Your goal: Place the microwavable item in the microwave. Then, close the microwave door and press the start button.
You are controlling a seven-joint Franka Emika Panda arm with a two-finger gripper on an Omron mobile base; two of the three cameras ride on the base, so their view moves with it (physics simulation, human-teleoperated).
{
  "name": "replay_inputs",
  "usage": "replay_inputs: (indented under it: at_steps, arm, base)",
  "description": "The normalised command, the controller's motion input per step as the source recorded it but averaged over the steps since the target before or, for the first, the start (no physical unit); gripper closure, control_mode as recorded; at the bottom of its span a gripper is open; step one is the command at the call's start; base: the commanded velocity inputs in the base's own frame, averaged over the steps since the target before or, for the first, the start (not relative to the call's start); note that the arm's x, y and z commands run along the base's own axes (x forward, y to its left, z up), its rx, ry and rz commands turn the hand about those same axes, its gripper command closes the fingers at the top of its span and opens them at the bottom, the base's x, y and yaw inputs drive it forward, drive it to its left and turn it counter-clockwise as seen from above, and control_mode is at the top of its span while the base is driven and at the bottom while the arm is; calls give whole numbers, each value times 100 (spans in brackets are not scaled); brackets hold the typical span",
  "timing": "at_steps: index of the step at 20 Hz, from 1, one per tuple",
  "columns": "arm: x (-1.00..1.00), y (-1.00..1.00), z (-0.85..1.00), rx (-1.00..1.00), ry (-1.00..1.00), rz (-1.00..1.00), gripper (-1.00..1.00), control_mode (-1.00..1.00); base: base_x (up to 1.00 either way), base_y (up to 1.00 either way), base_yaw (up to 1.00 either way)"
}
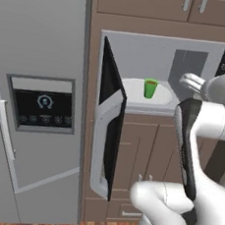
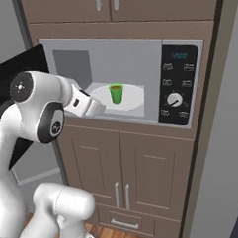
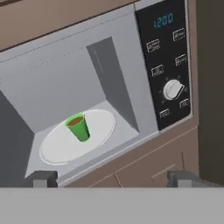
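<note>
The microwavable item, a small green cup [image 1: 150, 88] [image 2: 116, 93] [image 3: 78, 127] with brown contents, stands upright on the round white turntable [image 3: 100, 131] inside the microwave [image 1: 141, 53] [image 2: 137, 48]. The microwave door [image 1: 109, 119] is swung wide open to the left, its handle [image 1: 96, 147] facing outward. My gripper [image 1: 184, 79] [image 2: 97, 108] [image 3: 113, 177] hovers just outside the cavity's front edge, apart from the cup, open and holding nothing. The black control panel [image 2: 181, 83] [image 3: 168, 65] with its knob [image 3: 173, 89] is to the right of the cavity.
A grey fridge [image 1: 36, 101] with a dispenser stands left of the open door. Brown cabinets [image 2: 123, 165] run below and above the microwave. A tall grey panel [image 2: 220, 135] borders the right side.
</note>
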Motion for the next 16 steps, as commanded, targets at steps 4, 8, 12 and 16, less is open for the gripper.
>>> replay_inputs:
  at_steps: [4, 8, 12, 16]
  arm:
    - [-100, 0, 36, -21, 0, 9, -100, -100]
    - [-83, 18, 52, -22, 5, 7, -100, -100]
    - [-82, 52, 29, -22, 4, 1, -100, -100]
    - [-73, 92, 2, -34, 0, 0, -100, -100]
  base:
    - [0, 0, 0]
    - [0, 0, 0]
    - [0, 0, 0]
    - [0, 0, 0]
